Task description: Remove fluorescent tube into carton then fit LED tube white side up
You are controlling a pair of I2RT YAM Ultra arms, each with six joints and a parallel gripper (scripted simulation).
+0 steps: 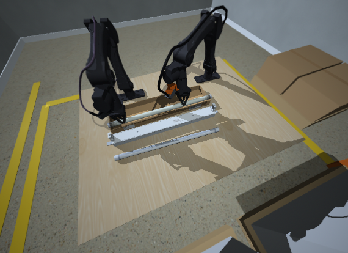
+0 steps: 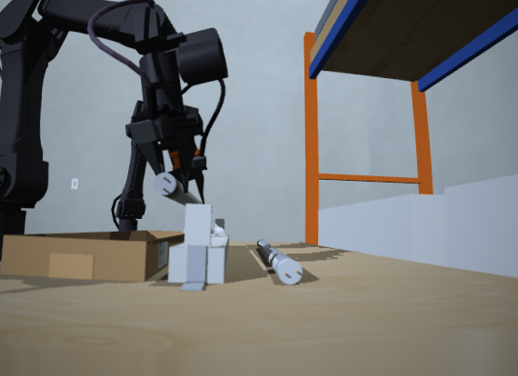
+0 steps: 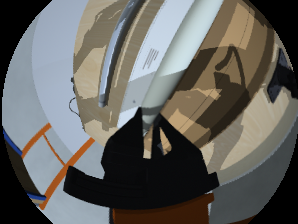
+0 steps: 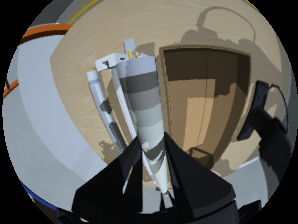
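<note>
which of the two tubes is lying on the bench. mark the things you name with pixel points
the led tube (image 1: pixel 166 143) (image 2: pixel 278 262) (image 3: pixel 112 50) (image 4: pixel 104 107); the old fluorescent tube (image 1: pixel 152 112) (image 2: pixel 174 190) (image 3: pixel 175 65) (image 4: pixel 143 100) is held up above the bench, over the carton side

Bench top (image 1: pixel 128 187) (image 2: pixel 254 332): pale, smooth, grained wood. Carton (image 2: pixel 73 255) (image 4: pixel 166 95): matt brown cardboard. Light fixture (image 1: pixel 162 125) (image 2: pixel 198 223): smooth white, metal-like. Floor (image 1: pixel 58 175): speckled, stone-like. Arms: matt black.
</note>
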